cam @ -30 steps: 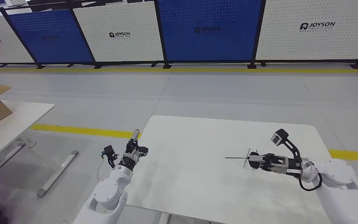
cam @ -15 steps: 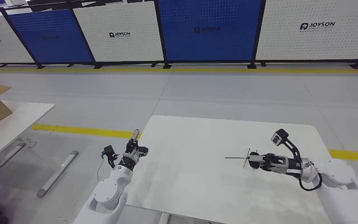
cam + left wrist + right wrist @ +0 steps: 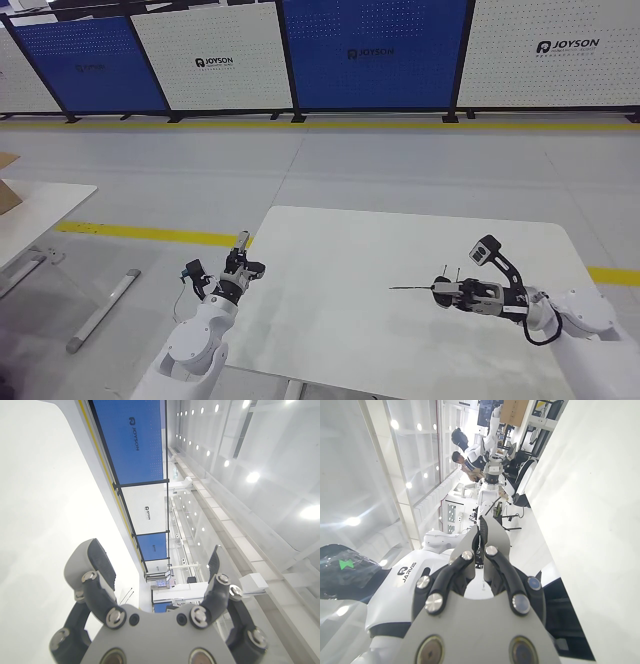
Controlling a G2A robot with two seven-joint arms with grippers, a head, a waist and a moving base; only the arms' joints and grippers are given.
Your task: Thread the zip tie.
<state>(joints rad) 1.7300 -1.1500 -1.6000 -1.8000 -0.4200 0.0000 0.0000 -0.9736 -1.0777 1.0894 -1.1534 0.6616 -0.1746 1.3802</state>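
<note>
A thin black zip tie (image 3: 410, 288) juts out leftward above the white table (image 3: 340, 250), its tail pointing at the table's middle. My right gripper (image 3: 438, 290) is shut on its other end at the table's right side. In the right wrist view the fingers (image 3: 483, 530) are pressed together, and the tie itself is hard to make out there. My left gripper (image 3: 241, 240) hangs open and holds nothing at the table's left edge. Its two pads (image 3: 101, 562) stand wide apart around the gripper (image 3: 155, 552). The zip tie (image 3: 127, 596) shows as faint black lines far off.
Blue and white pegboard panels (image 3: 370, 50) line the back beyond a yellow floor stripe. A second white table (image 3: 30, 215) stands far left, with a grey bar (image 3: 100, 310) on the floor beside it. Bare tabletop lies between the two arms.
My right gripper has carried the zip tie a little to the left and toward the table's front, and its wrist has turned. The left arm has kept still.
</note>
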